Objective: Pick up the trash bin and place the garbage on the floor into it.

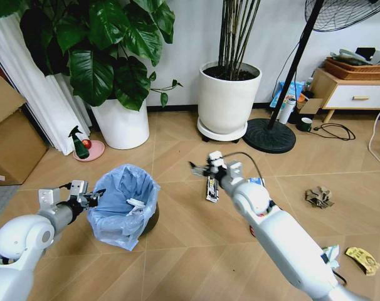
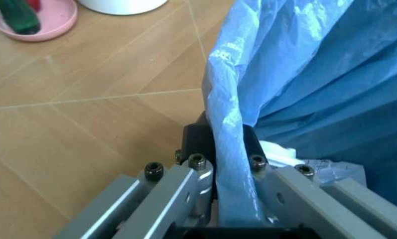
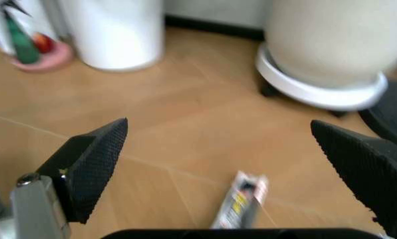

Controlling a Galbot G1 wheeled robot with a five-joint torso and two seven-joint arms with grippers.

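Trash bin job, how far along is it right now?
Some white litter already lies inside the trash bin, whose bag rim the left gripper clamps. The right gripper hangs open above a black-white wrapper. Still on the floor: crumpled brown paper and a yellow wrapper.

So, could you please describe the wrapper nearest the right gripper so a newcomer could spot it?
Start at the white pot of bamboo stems, then come forward over the floor. The black-white wrapper lies below the open right gripper: flat, narrow, yellow-marked, unlike the crumpled brown paper.
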